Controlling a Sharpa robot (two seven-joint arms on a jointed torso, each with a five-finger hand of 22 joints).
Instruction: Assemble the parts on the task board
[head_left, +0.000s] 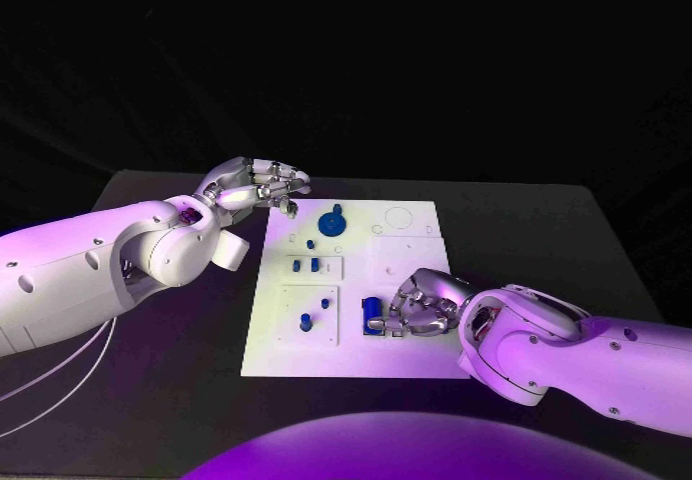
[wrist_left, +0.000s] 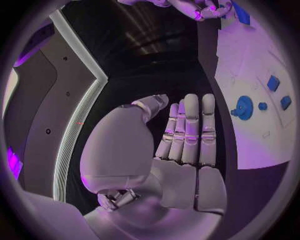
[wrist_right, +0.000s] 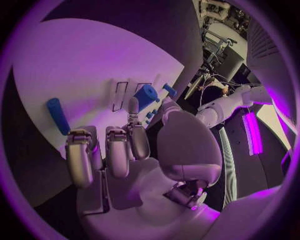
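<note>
1. A white rectangular task board (head_left: 389, 300) lies in the middle of the black table (head_left: 577, 240), its long side running away from the robot
2. Near the board's far edge stands a round blue disc part with a raised knob (head_left: 332, 221); just nearer lies a tiny blue peg (head_left: 310, 243)
3. A shallow square recess (head_left: 316, 268) on the board's left half holds two small blue blocks (head_left: 304, 265), side by side
4. A second, larger recess (head_left: 309, 314) nearer the robot holds a small blue piece (head_left: 306, 322) and another blue speck beside it
5. The left hand (head_left: 257, 186) hovers off the board's far left corner, over the table; its fingers lie straight and close together, holding nothing
6. The right hand (head_left: 418, 305) rests over the board's near right part, fingers curled down beside a blue oblong part (head_left: 372, 310); whether it grips that part cannot be told
7. In the right wrist view, a blue cylindrical part (wrist_right: 147, 95) sits just past the fingertips (wrist_right: 133, 106), and a blue bar (wrist_right: 57, 116) lies apart on the board
</note>
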